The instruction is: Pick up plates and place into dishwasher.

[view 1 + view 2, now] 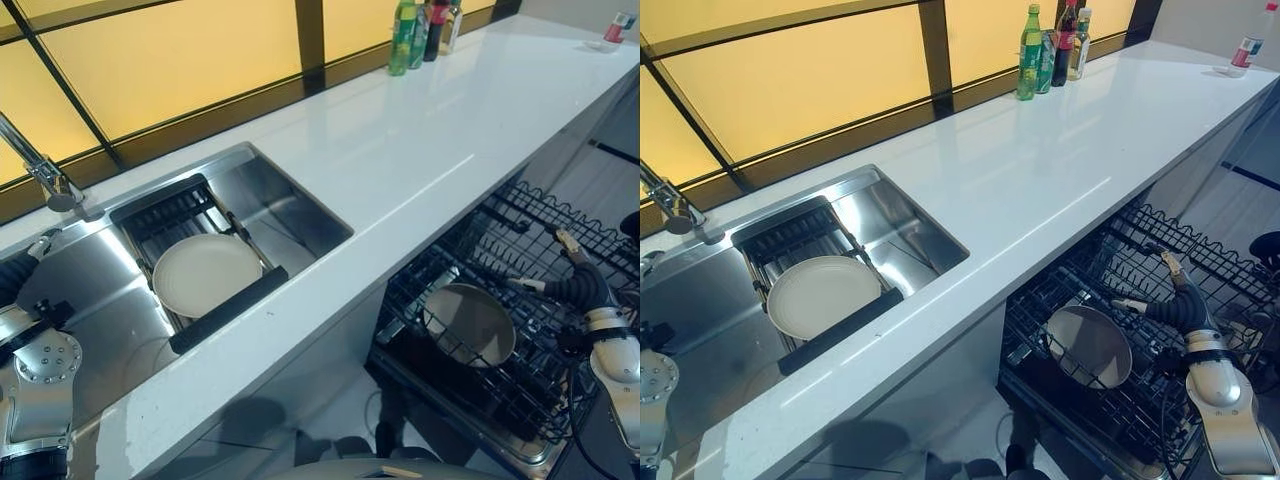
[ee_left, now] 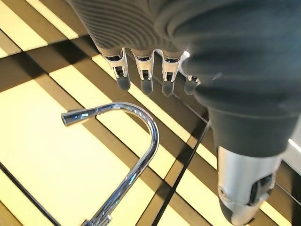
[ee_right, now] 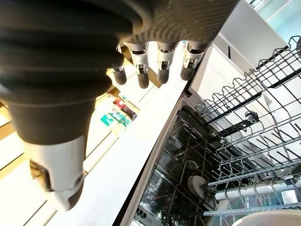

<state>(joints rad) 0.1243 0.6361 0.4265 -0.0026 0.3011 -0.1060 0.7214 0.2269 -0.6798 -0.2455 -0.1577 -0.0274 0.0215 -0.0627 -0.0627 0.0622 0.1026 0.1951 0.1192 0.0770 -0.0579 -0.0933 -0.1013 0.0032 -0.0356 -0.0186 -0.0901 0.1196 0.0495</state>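
Your 1 round cream plate (image 1: 205, 272) lies flat on the black rack across the steel sink (image 1: 290, 215), well apart from both hands. Another round cream plate (image 1: 470, 323) sits tilted in the black wire dishwasher rack (image 1: 535, 225), just beside your right hand (image 3: 157, 59), whose fingers hang straight, holding nothing. Your left hand (image 2: 143, 66), fingers relaxed and empty, hovers near the chrome faucet (image 2: 134, 141). Bottles (image 1: 1050, 40) stand far along the white counter (image 1: 420, 150).

Two plates: one (image 1: 206, 273) on the sink rack, one (image 1: 470, 323) in the dishwasher basket (image 1: 560, 225). One sink (image 1: 290, 215), one tap (image 2: 127, 155). Four bottles (image 1: 1050, 45) at the back of the table (image 1: 420, 150), plus one small bottle (image 1: 617, 27) at its far end.
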